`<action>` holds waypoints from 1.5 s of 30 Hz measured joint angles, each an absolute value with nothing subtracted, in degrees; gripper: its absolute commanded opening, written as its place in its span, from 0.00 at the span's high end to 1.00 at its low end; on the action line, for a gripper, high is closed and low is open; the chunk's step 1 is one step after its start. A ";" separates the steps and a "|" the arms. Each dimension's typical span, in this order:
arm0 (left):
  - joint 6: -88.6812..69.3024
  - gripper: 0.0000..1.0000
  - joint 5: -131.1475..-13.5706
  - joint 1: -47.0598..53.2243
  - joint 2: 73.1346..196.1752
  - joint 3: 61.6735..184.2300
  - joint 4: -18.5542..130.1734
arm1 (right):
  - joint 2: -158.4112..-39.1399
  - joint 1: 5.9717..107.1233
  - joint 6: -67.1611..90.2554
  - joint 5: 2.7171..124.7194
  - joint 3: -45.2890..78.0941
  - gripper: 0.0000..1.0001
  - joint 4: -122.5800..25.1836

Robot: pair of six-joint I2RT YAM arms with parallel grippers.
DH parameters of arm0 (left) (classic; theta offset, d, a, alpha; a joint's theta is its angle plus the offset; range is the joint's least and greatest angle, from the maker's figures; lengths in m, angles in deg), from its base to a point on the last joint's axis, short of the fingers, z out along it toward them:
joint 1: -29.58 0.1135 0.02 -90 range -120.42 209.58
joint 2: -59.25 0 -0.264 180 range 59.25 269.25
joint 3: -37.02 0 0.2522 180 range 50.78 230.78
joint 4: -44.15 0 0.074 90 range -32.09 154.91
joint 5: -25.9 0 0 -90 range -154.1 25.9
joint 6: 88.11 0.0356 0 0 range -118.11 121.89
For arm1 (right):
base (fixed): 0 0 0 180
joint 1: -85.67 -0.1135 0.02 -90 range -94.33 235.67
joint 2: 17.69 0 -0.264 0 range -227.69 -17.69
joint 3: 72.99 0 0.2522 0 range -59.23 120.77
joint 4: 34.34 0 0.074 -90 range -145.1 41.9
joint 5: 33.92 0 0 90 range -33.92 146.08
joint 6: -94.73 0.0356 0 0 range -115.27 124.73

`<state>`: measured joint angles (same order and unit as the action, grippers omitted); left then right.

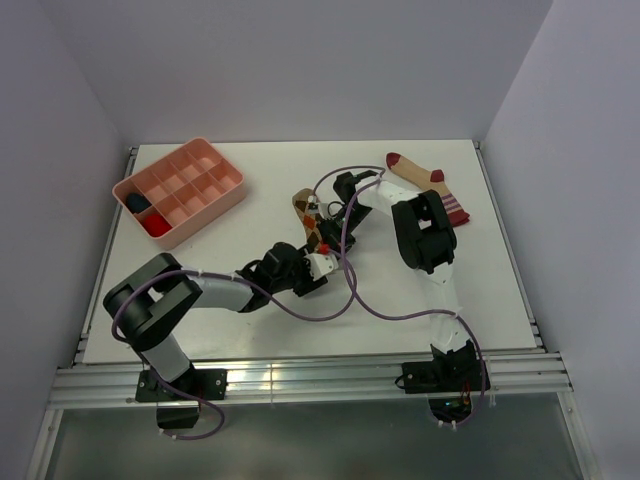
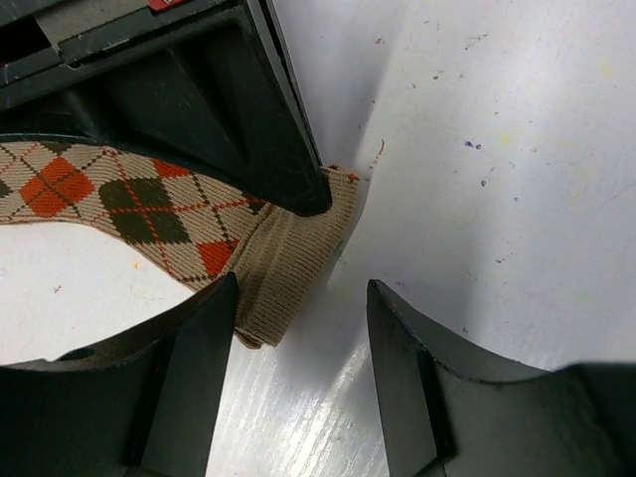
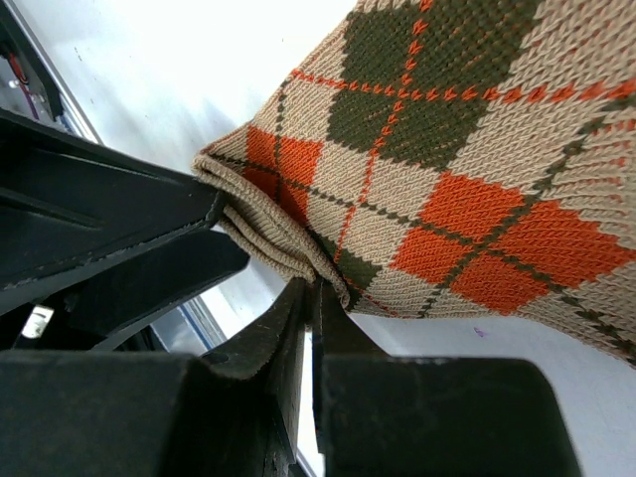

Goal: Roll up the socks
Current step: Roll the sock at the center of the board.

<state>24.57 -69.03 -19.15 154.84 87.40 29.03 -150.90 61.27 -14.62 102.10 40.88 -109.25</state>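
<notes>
We find the argyle sock point(image 1: 303, 205) lying near the middle of the surface point(image 1: 480, 280). The right hand point(image 3: 310, 293) is clenched on the sock's folded edge, with fabric pinched between its fingers. The left hand point(image 2: 301, 293) stands released, fingers spread at the tan cuff and grasping nothing. The striped sock point(image 1: 425, 180) lies apart, at about two o'clock from the argyle one, untouched. A pink tray point(image 1: 207, 217) sits at ten o'clock and holds a dark bundle point(image 1: 137, 203) and a red bundle point(image 1: 155, 225).

table point(image 1: 480, 285), argyle sock point(image 1: 302, 207), striped sock point(image 1: 424, 180), tray point(image 1: 206, 216)
</notes>
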 measured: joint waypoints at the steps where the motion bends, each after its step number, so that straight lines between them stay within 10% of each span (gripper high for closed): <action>1: 24.50 0.41 -69.03 -19.15 154.99 87.29 28.83 | -150.90 61.27 -14.62 102.10 40.88 1.00 -109.23; 36: 19.26 1.00 -75.52 -15.35 161.31 95.97 36.05 | -150.81 62.21 -14.82 103.17 40.27 0.99 -108.96; 45: 15.67 1.00 -84.85 -12.04 164.26 105.83 50.34 | -144.26 63.02 -10.12 100.74 32.38 0.65 -100.68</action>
<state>15.67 -84.85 -12.04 164.26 105.83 50.34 -144.26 63.02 -10.12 100.74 32.38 -100.68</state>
